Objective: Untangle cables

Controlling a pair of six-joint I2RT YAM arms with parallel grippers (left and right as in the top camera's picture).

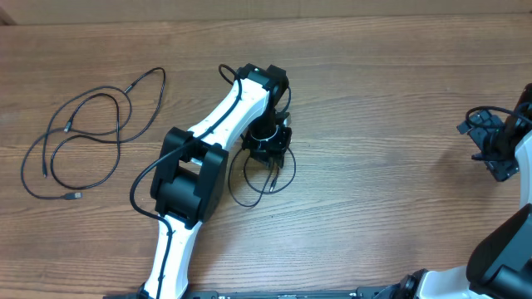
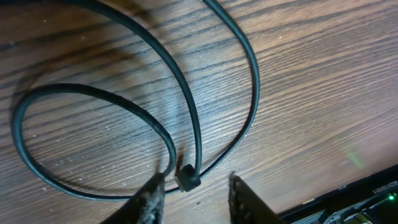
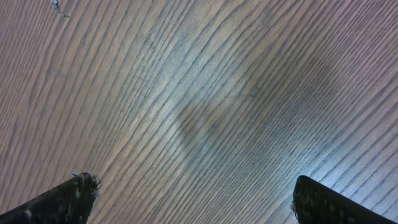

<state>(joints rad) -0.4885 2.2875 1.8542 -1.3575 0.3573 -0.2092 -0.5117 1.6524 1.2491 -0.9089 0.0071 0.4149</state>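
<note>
We see our left gripper point(image 2: 194, 184) released, its fingers point(image 2: 149, 200) parted, with a black plug point(image 2: 188, 182) lying between the tips, unpinched. From that plug the looped cable point(image 2: 196, 130) curls out ahead of the gripper across the worktop point(image 2: 311, 81). A second cable point(image 1: 83, 137) lies in loose loops well apart, off to this gripper's left. Our right gripper point(image 3: 194, 186) hangs spread wide above the worktop, far from both cables.

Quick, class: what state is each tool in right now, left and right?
Left tool: open, astride a cable, not pinching it.
Right tool: open, empty.
</note>
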